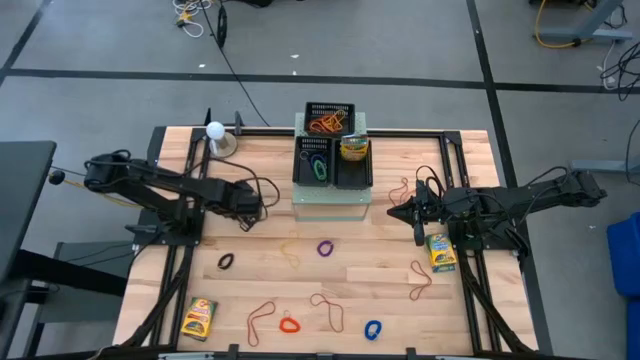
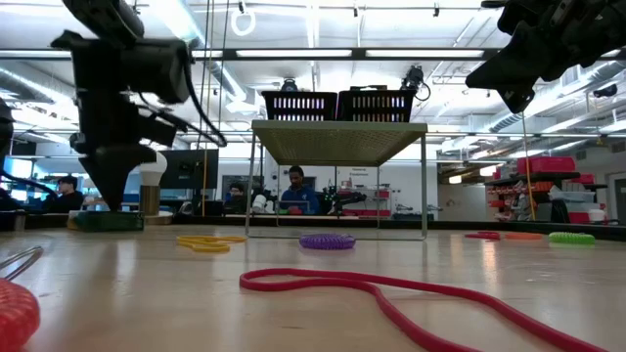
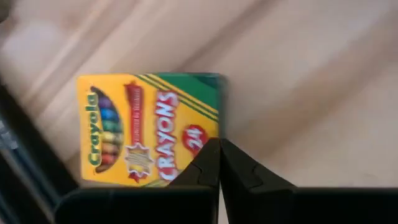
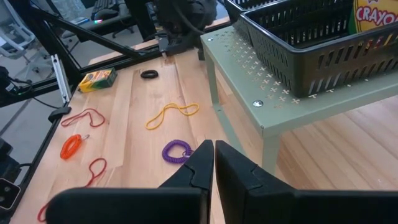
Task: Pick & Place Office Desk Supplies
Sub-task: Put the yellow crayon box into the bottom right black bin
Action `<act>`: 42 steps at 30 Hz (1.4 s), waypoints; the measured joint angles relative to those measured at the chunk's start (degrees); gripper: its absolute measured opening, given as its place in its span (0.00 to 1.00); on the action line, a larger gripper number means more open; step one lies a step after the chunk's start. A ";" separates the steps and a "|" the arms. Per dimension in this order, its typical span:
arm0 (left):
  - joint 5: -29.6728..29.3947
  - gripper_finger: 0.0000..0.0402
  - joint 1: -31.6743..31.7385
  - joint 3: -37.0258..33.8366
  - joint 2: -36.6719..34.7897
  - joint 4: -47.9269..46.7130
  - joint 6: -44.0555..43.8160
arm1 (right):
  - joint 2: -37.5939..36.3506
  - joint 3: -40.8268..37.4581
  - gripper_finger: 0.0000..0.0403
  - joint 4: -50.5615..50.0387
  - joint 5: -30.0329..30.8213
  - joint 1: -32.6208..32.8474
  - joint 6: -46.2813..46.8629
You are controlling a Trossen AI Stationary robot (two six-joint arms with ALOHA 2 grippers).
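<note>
1. Pale wood tabletop (image 1: pixel 370 285), judged well under half cleared; the task is in an early stage.
2. Nearest the left claw (image 3: pixel 219 146), whose fingers are pressed together on nothing, a Crayola crayon box (image 3: pixel 149 130) lies flat and face up just past the tips. Its long axis runs crosswise to the way the claw points. From above, though, this claw hangs over the box and hides it.
3. Farther out from that claw lie a black loop (image 1: pixel 226 262), a purple loop (image 1: pixel 325 248), a red loop (image 1: pixel 289 324) and a blue loop (image 1: pixel 372 329), with thin rubber bands (image 1: pixel 420 280) scattered among them. All are still to be moved.
4. Beside the right claw (image 4: pixel 213 149), also pressed together and empty, a second crayon box (image 1: pixel 440 252) waits. Its long axis points roughly toward the trays.
5. Between the two claws, toward the back, the black mesh trays (image 1: pixel 334 172) on the pale-green stand (image 1: pixel 330 203) already hold a tangle of bands (image 1: pixel 327 125), a green loop (image 1: pixel 318 168) and a third crayon box (image 1: pixel 353 148).
</note>
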 joint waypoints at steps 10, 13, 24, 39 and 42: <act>8.38 0.01 -20.75 5.89 -0.04 3.30 -7.41 | 0.00 0.00 0.06 0.00 0.00 0.00 0.00; 8.66 0.02 -24.79 8.77 -0.50 0.63 -16.11 | 0.00 0.00 0.06 0.00 0.00 0.00 -0.01; 12.78 0.01 -1.99 12.08 -11.87 -3.26 -2.51 | 0.00 0.00 0.06 0.00 0.00 0.00 -0.01; 12.63 0.27 31.27 11.29 -4.17 -13.69 23.00 | -0.02 0.00 0.06 0.00 0.00 0.00 -0.02; 12.68 0.35 35.39 11.29 -0.93 -12.04 25.54 | 0.00 0.00 0.06 0.00 0.00 0.02 0.00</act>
